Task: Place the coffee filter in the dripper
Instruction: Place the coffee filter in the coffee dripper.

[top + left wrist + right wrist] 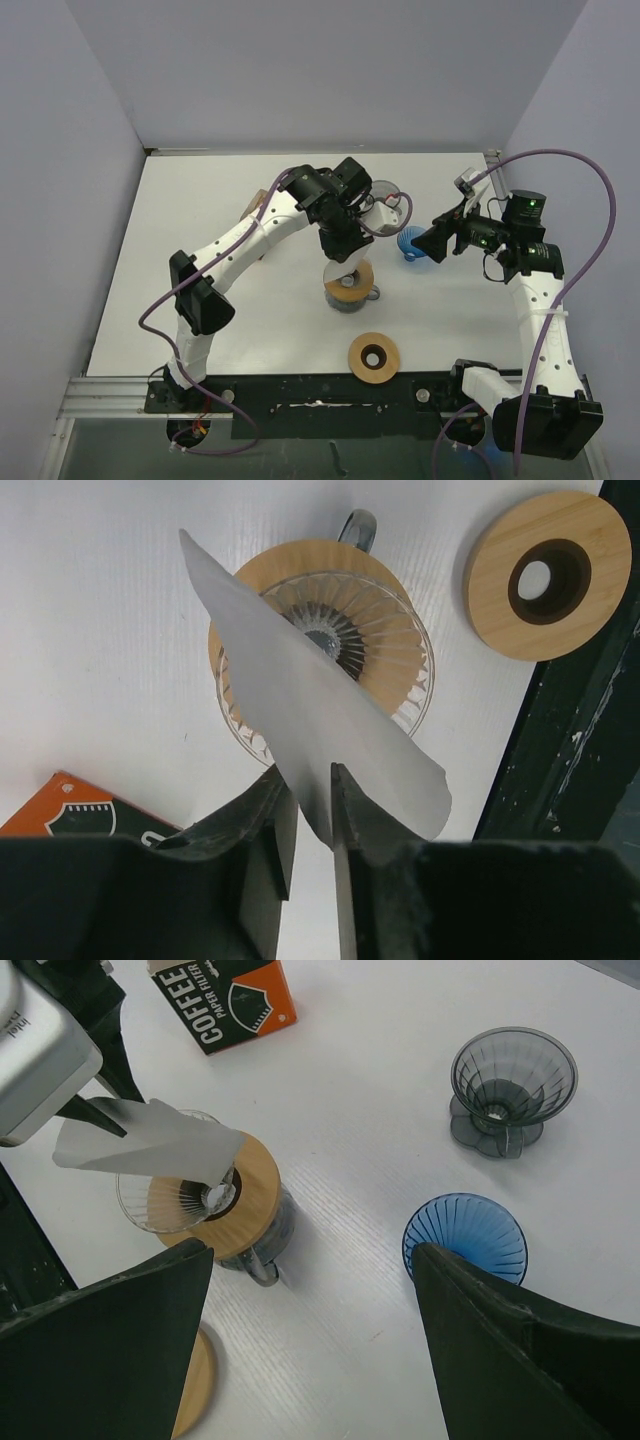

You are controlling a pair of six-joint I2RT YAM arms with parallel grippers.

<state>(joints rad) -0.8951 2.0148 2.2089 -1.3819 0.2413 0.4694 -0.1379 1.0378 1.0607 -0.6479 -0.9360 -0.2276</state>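
Near the middle of the white tabletop (200, 200) stands the dripper (350, 283), a ribbed clear cone seated in a round wooden collar, with a small handle at one side. Directly over it the left gripper (313, 825) points down, and the coffee filter (310, 720), a flat folded white sheet, stands on edge in the narrow gap between its fingers (265, 830). The paper lies against one finger, but whether the pair actually press on it cannot be told. From there the filter slants out over the cone's rim toward the centre hole, folded flat and not spread inside the cone; whether its far tip touches the ribs is unclear. Off to the right, the right gripper (312, 1250) hangs above the tabletop with its fingers spread wide and nothing between them, one finger just over a blue cone (465, 1235). A grey cone (510, 1085) sits beyond that, apart from it. An orange and black box (235, 1000) marked as coffee paper filters lies on the far left side, and a wooden ring (374, 357) lies near the arms' bases, apart from the dripper
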